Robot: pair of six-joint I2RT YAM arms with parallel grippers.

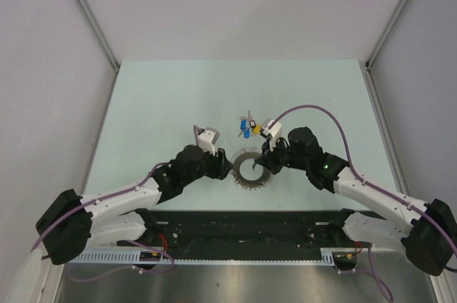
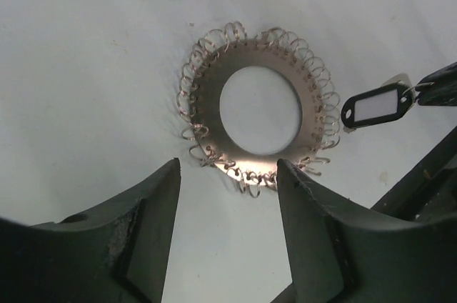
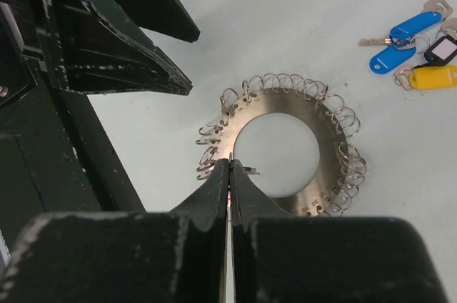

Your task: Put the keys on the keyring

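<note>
I'd press my spread left claw (image 2: 228,169) onto the lower rim of the wide silvery metal ring fringed with wire loops (image 2: 260,110), lying mid-frame on the pale bench (image 1: 164,103), while the right claw (image 3: 230,169), pinching the black-rimmed oval key tag (image 2: 377,106), works it slowly into one loop.

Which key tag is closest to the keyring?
The lone black-rimmed tag beside the keyring; the blue tags, the yellow tag and a second black tag lie clustered farther off.
</note>
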